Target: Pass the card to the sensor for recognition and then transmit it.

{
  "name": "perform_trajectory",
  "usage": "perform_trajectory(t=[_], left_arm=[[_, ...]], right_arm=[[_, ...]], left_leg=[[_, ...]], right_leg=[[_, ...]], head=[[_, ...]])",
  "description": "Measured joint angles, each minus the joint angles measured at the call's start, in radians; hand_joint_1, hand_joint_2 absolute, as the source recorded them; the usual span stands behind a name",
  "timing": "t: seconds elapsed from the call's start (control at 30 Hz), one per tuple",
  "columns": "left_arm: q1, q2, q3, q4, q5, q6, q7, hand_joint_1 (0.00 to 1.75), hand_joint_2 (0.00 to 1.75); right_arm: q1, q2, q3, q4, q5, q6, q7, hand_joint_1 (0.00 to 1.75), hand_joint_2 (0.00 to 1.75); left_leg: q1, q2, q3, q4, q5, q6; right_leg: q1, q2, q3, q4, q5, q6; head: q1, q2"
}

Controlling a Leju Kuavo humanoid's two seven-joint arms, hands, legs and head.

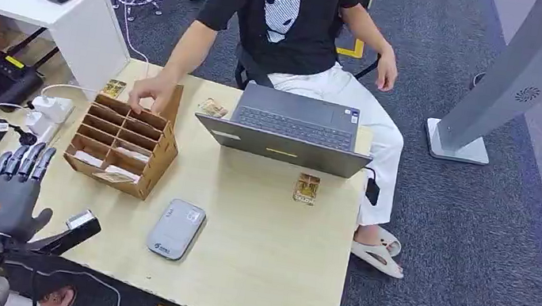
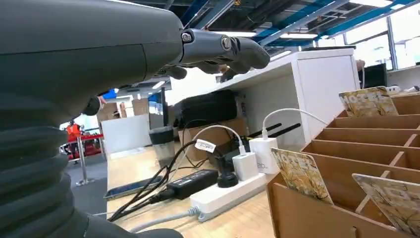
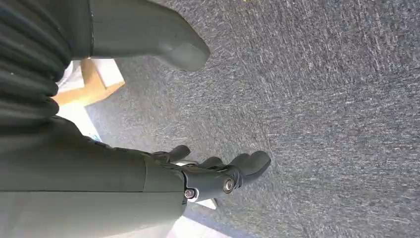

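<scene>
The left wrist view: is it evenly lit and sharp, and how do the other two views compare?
Left wrist view: windows glare white, the near robot hand is soft, the power strip sharper. Head view: even light, table clear. Right wrist view: carpet streaky, slightly blurred.

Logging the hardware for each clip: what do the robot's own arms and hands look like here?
The left arm ends in a rounded silver wrist shell, and the left hand has a dark grey palm back with a small orange mark and segmented grey fingers with bluish sections. In the wrist views both hands have a grey ribbed cover, a thick grey thumb and darker fingers with bare metal pivot screws; the right hand matches.
</scene>
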Motion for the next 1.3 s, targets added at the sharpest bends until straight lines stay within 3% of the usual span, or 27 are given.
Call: perform_trajectory(t=[0.4,0.5,0.6,0.77,1.3], left_arm=[[-0.116,-0.014,0.012,0.169,-0.035,0.023,-0.004,0.0,1.75],[-0.175,-0.023,0.011,0.237,-0.028,0.04,-0.034,0.0,1.75],[-0.266,-0.054,0.007,0.329,-0.029,0.051,-0.093,0.0,1.75],[-0.393,-0.109,-0.02,0.471,-0.039,0.063,-0.094,0.0,1.75],[-0.433,-0.142,-0.03,0.555,-0.035,0.076,-0.095,0.0,1.75]], right_arm=[[-0.002,-0.015,0.024,0.0,0.034,0.014,0.003,0.0,1.75],[-0.006,-0.021,0.03,0.0,0.051,0.022,0.006,0.0,1.75],[-0.01,-0.028,0.048,0.0,0.076,0.032,-0.001,0.0,1.75],[-0.023,-0.035,0.065,0.0,0.089,0.037,-0.001,0.0,1.75],[-0.021,-0.04,0.068,0.0,0.09,0.037,-0.001,0.0,1.75]], left_leg=[[0.0,-0.001,0.0,0.0,0.0,0.0],[0.0,-0.001,0.0,0.0,0.001,0.0],[0.0,-0.003,-0.001,0.001,0.002,0.001],[0.0,-0.002,-0.001,0.001,0.002,0.001],[0.0,0.0,-0.001,0.001,0.002,0.001]], right_leg=[[0.0,0.0,0.0,0.0,0.0,0.0],[0.0,-0.001,0.0,0.0,0.0,0.0],[0.0,-0.003,0.0,0.0,0.001,0.0],[0.0,-0.001,0.0,0.0,0.004,0.0],[0.0,0.0,-0.002,0.0,0.004,0.0]], head=[[0.0,0.0],[0.0,0.0],[0.0,0.0],[0.0,0.0],[0.0,0.0]])
